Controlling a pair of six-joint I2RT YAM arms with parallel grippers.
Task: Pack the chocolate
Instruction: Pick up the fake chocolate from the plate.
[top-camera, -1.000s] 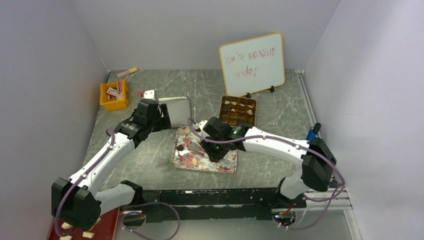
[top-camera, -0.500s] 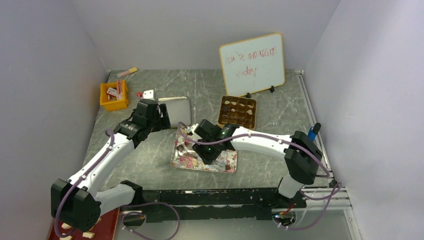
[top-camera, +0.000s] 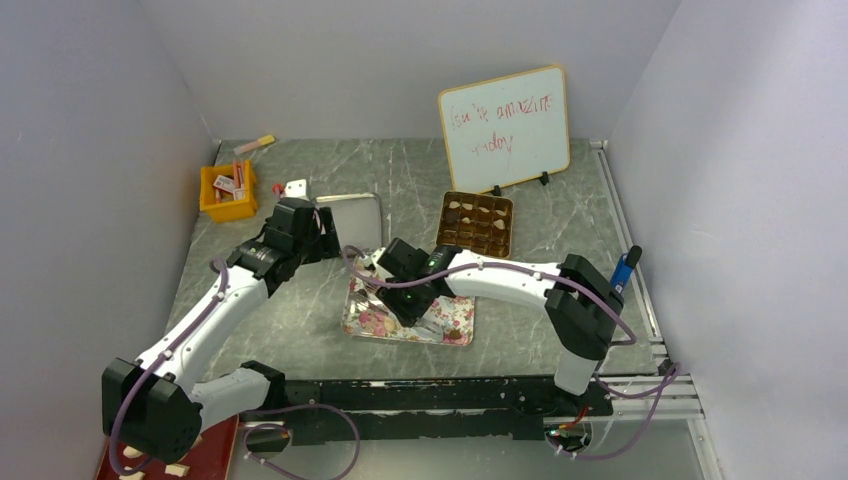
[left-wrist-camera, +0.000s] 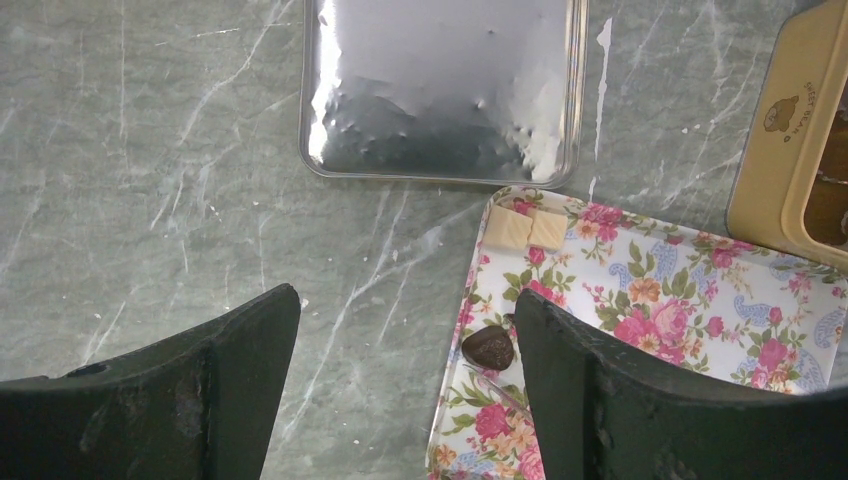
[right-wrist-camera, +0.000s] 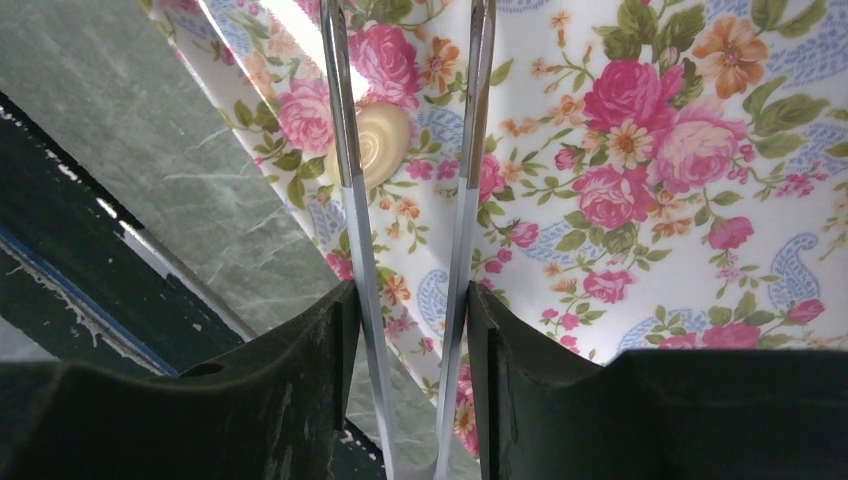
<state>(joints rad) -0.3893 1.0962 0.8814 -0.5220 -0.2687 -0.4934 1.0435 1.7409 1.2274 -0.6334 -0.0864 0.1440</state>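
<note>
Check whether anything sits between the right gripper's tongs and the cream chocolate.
Nothing visible. The tongs in the right gripper hang over the floral tray, and the cream chocolate lies bare by one prong, no other piece near it.

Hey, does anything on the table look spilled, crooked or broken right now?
Nothing looks spilled or broken. Only the floral tray sits a bit crooked, angled against the straight edge of the silver lid beside it. The loose chocolates lie on the tray.

Dark chocolate (left-wrist-camera: 488, 347) and floral tray (left-wrist-camera: 660, 300) look glossy; the silver metal tray (left-wrist-camera: 440, 90) gleams, dented.
</note>
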